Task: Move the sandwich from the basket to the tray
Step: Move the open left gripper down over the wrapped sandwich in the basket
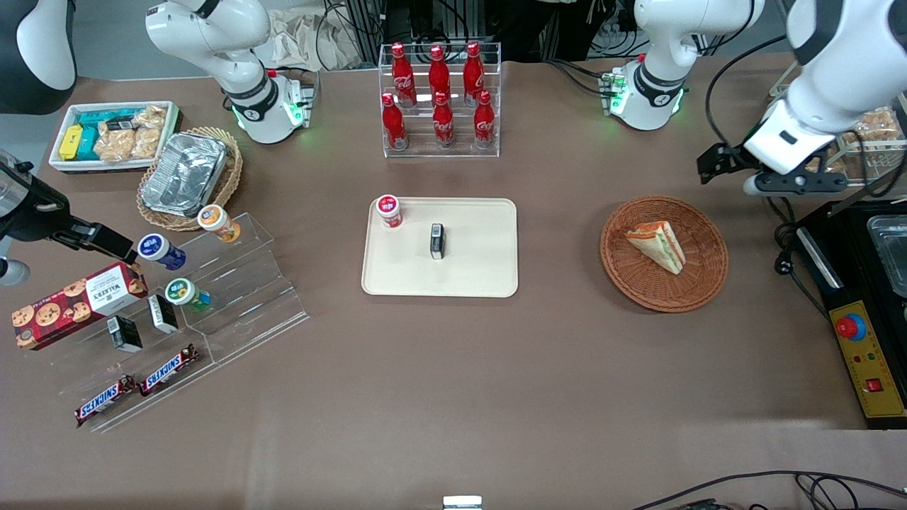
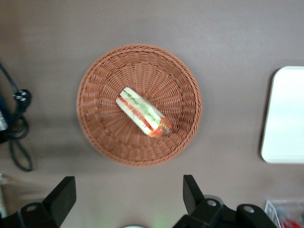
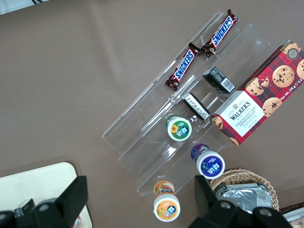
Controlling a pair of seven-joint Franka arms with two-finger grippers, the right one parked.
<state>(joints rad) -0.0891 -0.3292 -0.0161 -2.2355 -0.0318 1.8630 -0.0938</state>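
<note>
We see the triangular wedge sandwich [image 2: 144, 112] in the round reddish-brown wicker basket [image 2: 97, 80], w/ left gripper [image 2: 128, 197] above, fingers [image 2: 191, 190] apart; cream rectangular tray [image 1: 482, 280] mid-table.

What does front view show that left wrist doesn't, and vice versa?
Only the front view: most of the rack of red cola bottles, the red-capped cup and small dark box on the tray, and the acrylic stand with snacks toward the parked arm's end.

Closer up in the left wrist view: the gripper from above, open, hovering clear of the basket, and a black plug.

Both: the sandwich lying in the basket, and the tray.
</note>
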